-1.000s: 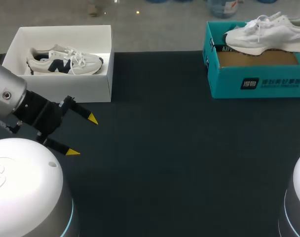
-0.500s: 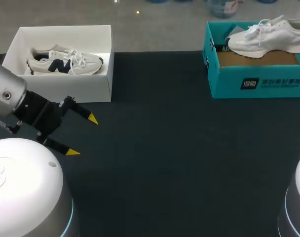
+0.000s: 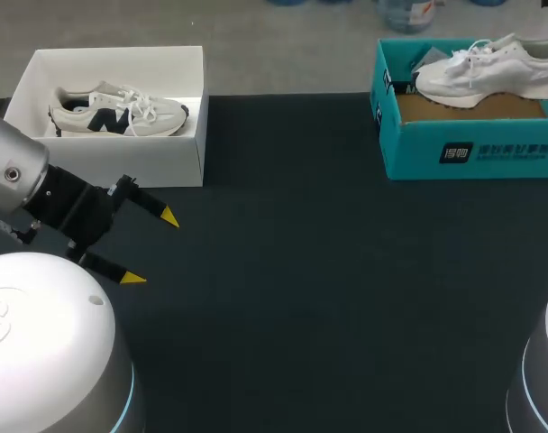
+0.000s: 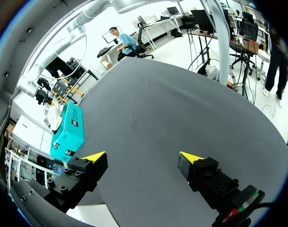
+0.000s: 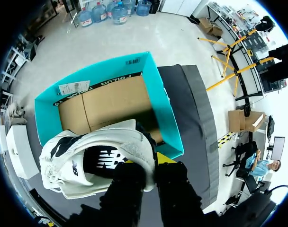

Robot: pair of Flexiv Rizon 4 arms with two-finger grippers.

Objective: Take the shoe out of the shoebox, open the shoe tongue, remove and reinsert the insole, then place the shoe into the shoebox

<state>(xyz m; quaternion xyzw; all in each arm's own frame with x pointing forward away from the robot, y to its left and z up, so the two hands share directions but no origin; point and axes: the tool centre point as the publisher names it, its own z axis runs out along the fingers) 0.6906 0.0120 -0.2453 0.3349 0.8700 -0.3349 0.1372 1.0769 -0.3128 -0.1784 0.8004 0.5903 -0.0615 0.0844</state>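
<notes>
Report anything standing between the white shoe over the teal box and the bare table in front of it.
Only the teal shoebox front wall, below the white shoe that the right end effector holds. The table ahead of it shows nothing; the white box sits far left.

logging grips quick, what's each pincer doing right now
left pincer: open, empty
right pincer: shut on the white shoe

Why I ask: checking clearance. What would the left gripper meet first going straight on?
Probably nothing soon: ahead of the open left gripper lies only bare table, with the teal shoebox off to one side. Depth is unclear.
</notes>
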